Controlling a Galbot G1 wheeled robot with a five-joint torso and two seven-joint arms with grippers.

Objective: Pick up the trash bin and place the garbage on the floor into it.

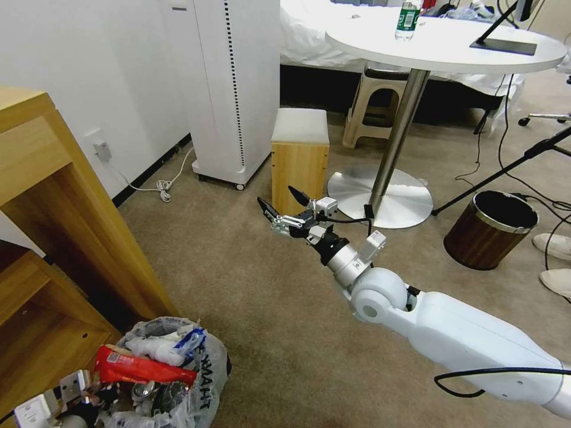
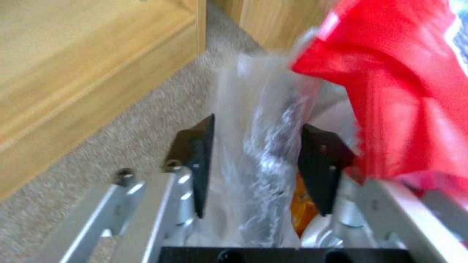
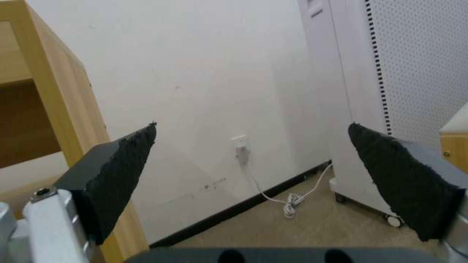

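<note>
The bin [image 1: 172, 380] sits at the near left of the floor [image 1: 250, 297], just beside the wooden shelf [image 1: 53, 226], its clear printed bag crammed with garbage: a red snack bag [image 1: 143, 370] lies across the top, with crumpled white paper [image 1: 160, 348] behind it. The left pincer [image 2: 258, 160] is opening around the bag's rim [image 2: 258, 146], a fold of crinkly plastic loose between its black pads [image 2: 195, 160], the red bag just beside them. Farther out, the right pincer [image 1: 284, 209] hangs released above bare carpet near the middle of the floor, jaws spread wide and holding nothing, pointing toward the white wall [image 3: 219, 73] and its socket [image 3: 240, 144]. Beyond it stand a wooden stool [image 1: 300, 157], a tall white appliance [image 1: 232, 89] and the round table [image 1: 446, 41]; a brown wood-grain bin [image 1: 491, 229] stands well apart at the far right.
</note>
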